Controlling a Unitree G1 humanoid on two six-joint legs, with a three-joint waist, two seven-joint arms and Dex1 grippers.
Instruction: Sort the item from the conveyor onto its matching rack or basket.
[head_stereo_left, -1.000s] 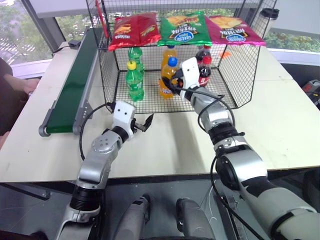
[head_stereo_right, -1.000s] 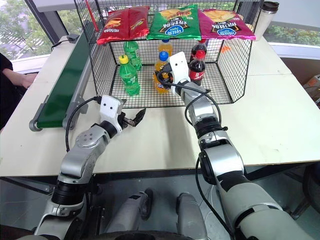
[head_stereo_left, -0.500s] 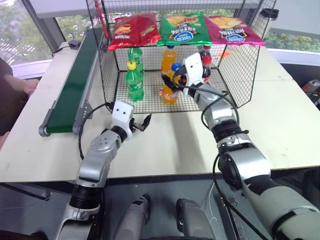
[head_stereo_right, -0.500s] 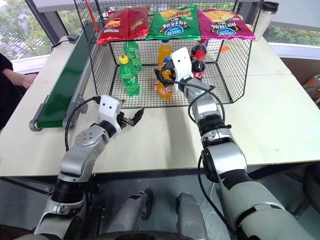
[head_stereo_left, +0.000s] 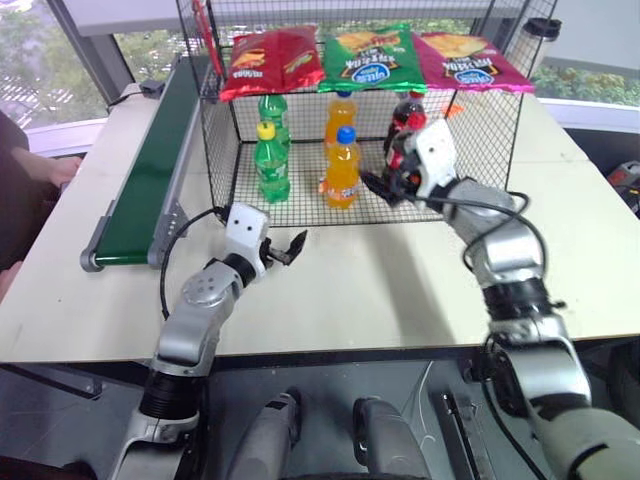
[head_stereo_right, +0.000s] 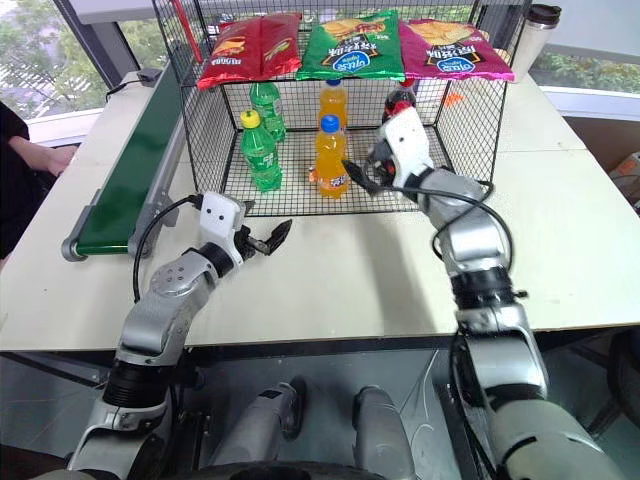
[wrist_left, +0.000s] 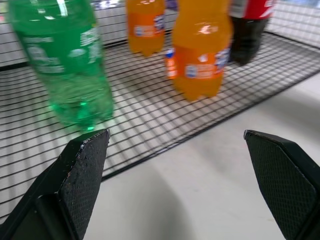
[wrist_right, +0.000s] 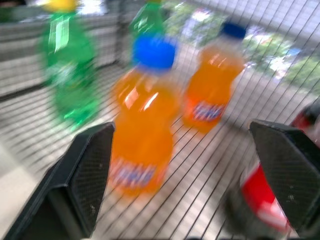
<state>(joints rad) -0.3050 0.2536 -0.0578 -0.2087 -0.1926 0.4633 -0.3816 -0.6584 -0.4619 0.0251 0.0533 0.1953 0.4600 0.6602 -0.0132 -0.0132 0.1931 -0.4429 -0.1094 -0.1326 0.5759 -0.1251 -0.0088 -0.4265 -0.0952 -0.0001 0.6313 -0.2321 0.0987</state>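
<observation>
Nearest the robot, the left gripper (head_stereo_left: 290, 247) hangs over the bare table (head_stereo_left: 380, 290) just short of the cage front, its two black fingers spread wide with nothing between them. Farther on and to the right, the right gripper (head_stereo_left: 378, 187) sits at the open front edge of the black wire cage (head_stereo_left: 480, 140), also spread wide and empty — it points toward the robot's left, at the orange soda bottle (head_stereo_left: 343, 168). That bottle, with its blue cap, stands upright on the cage's grid floor near the front, just beside the right gripper's fingertips but apart from them; in the right wrist view it stands between the two fingers' lines, ahead of them, untouched. A green bottle with a yellow cap (head_stereo_left: 270, 162) stands to its left on the same floor. Behind these are a second orange bottle (head_stereo_left: 339, 116), another green bottle (head_stereo_left: 272, 112) and a cola bottle (head_stereo_left: 404, 122) with a red cap. Three crisp bags (head_stereo_left: 372, 58) lie across the cage top. The green conveyor (head_stereo_left: 150, 170) runs along the left side of the table — nothing is on its belt.
</observation>
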